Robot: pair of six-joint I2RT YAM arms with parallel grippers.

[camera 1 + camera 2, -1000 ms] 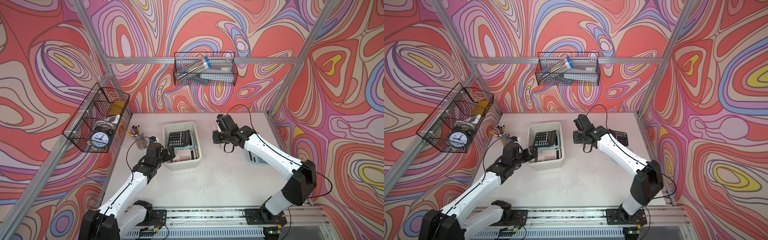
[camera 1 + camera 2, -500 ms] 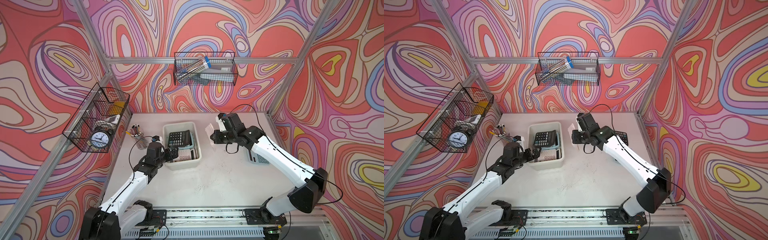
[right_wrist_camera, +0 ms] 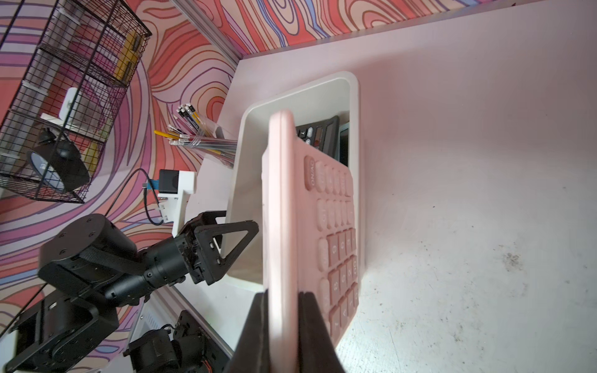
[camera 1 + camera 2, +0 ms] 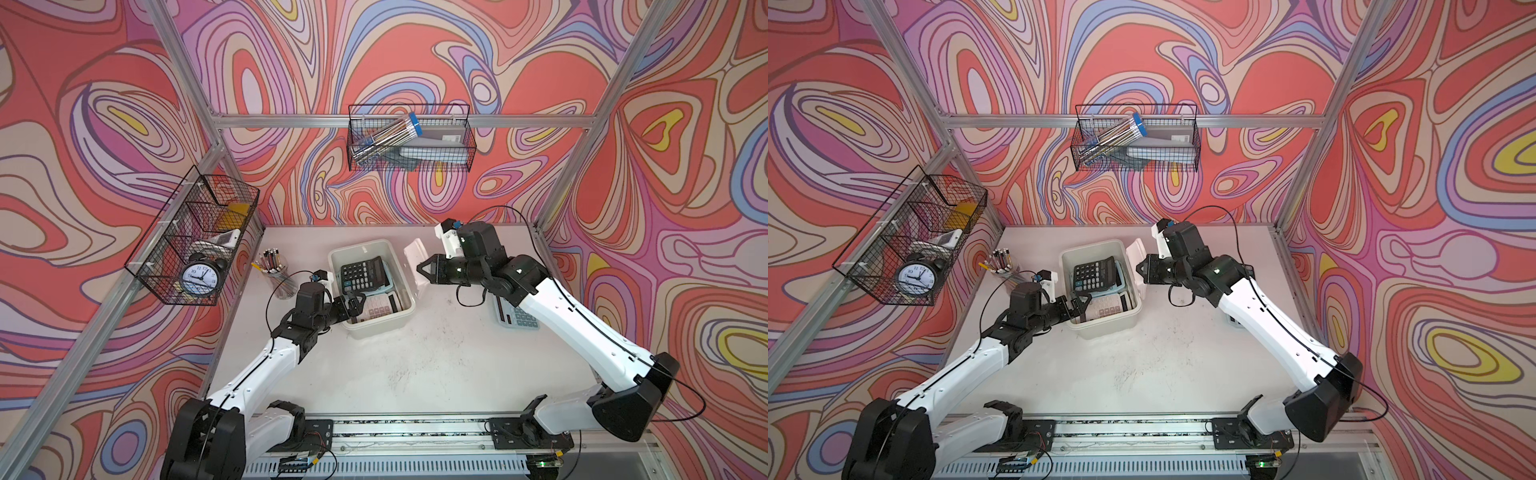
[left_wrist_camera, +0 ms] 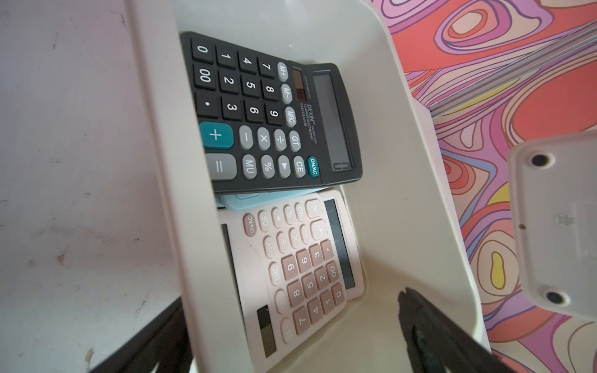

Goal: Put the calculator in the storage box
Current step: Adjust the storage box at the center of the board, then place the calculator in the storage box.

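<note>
— Right claw (image 4: 419, 269), top views?
— Clamped on the pink calculator (image 4: 415, 255), up in the air just beside the storage box (image 4: 376, 327), at its right rim, not inside. Pale back up, steeply tilted, long axis foreshortened. Left claw (image 4: 354, 300) spread wide at the box's near-left corner.
— Left wrist?
— The held pink calculator's back, cut off by the frame edge. Black calculator (image 5: 271, 113) lies in the box.
— Right wrist?
— Gripped at the display end. Long axis points away from the claw toward the box, keys facing the desk (image 3: 484, 210). Display edge-on, unreadable.
</note>
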